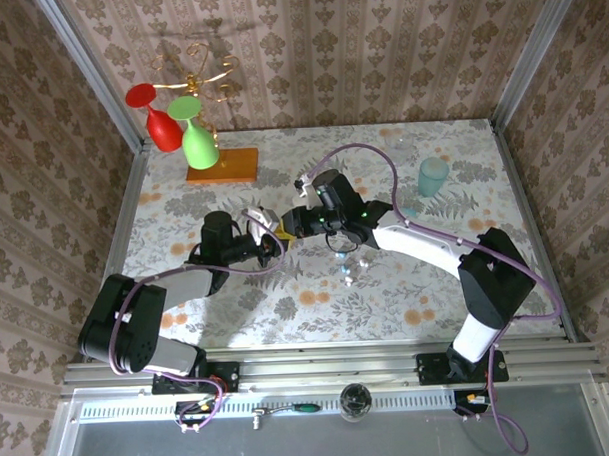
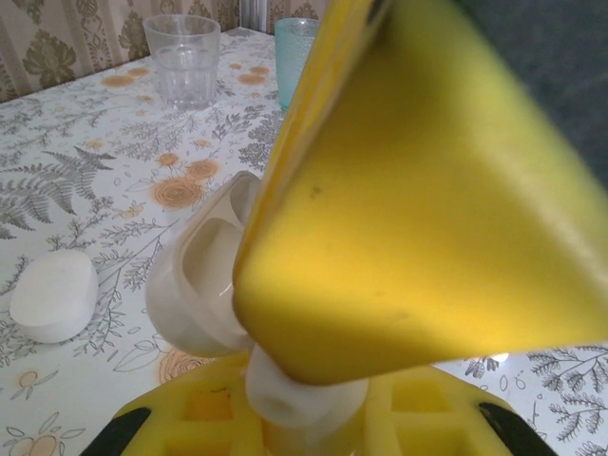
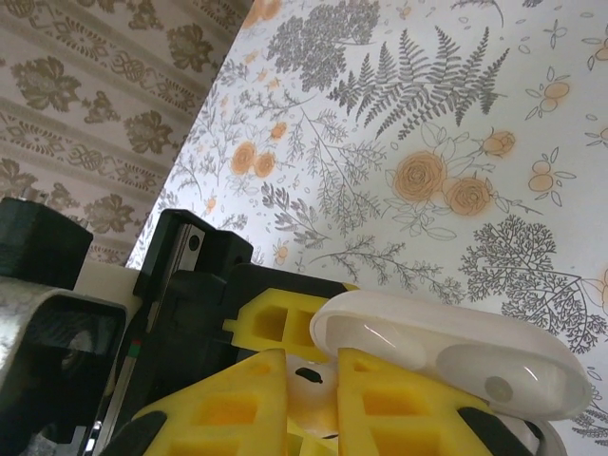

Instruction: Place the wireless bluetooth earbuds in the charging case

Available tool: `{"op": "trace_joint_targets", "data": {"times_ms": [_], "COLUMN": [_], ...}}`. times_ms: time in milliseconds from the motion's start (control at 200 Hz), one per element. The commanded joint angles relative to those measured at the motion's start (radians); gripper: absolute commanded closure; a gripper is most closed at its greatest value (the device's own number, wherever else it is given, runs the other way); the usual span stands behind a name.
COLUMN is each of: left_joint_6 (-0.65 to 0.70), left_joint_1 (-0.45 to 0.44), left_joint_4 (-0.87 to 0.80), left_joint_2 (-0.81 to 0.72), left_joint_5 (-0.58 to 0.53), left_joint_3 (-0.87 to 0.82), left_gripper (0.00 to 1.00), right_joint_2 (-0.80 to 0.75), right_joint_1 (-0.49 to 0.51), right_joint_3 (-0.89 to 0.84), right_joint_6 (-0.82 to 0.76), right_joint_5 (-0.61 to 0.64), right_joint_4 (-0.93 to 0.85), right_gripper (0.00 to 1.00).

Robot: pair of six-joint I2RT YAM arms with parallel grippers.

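In the top view both arms meet over the middle of the table. My left gripper (image 1: 268, 241) is shut on the charging case (image 2: 195, 285), a pale oval shell whose hinged lid (image 3: 456, 356) stands open. My right gripper (image 3: 313, 380) is shut on one small pale earbud (image 3: 320, 404), pinched between its yellow fingers right at the open case. In the left wrist view a big yellow finger (image 2: 418, 209) of the right gripper covers the case's mouth, so I cannot tell whether the earbud is touching its socket. The case base (image 2: 299, 394) sits between the left gripper's (image 2: 304, 408) yellow pads.
A clear cup (image 2: 187, 57) and a teal cup (image 1: 433, 175) stand at the far right of the table. A white pebble-like item (image 2: 54, 294) lies on the cloth. A stand with red and green wine glasses (image 1: 186, 132) is at the back left.
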Motion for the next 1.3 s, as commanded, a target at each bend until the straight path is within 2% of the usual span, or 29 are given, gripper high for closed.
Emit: {"op": "trace_joint_targets", "data": {"times_ms": [0, 405, 435, 785, 1010, 1290], "left_joint_6": [-0.009, -0.048, -0.048, -0.004, -0.012, -0.026], "left_joint_1": [0.010, 0.004, -0.001, -0.033, -0.063, -0.064], "left_joint_4": [0.050, 0.138, 0.148, 0.206, 0.236, 0.252], "left_joint_2": [0.005, 0.011, 0.011, 0.003, -0.001, 0.004], "left_joint_5": [0.007, -0.108, -0.149, -0.337, -0.351, -0.294], "left_joint_3": [0.019, 0.009, 0.006, -0.011, -0.020, -0.017], "left_gripper": [1.00, 1.00, 1.00, 1.00, 1.00, 1.00], "right_joint_2": [-0.031, -0.038, -0.037, -0.019, 0.013, 0.048], "right_joint_1": [-0.013, 0.004, 0.006, 0.025, 0.029, 0.028], "right_joint_3": [-0.033, -0.074, -0.074, -0.054, 0.003, 0.041], "right_joint_6": [0.055, 0.178, 0.190, 0.302, 0.328, 0.311], "right_joint_5": [0.115, 0.276, 0.291, 0.442, 0.465, 0.391], "right_joint_4": [0.037, 0.056, 0.053, -0.022, -0.111, -0.116], "right_gripper": [0.83, 0.84, 0.84, 0.83, 0.81, 0.80]}}
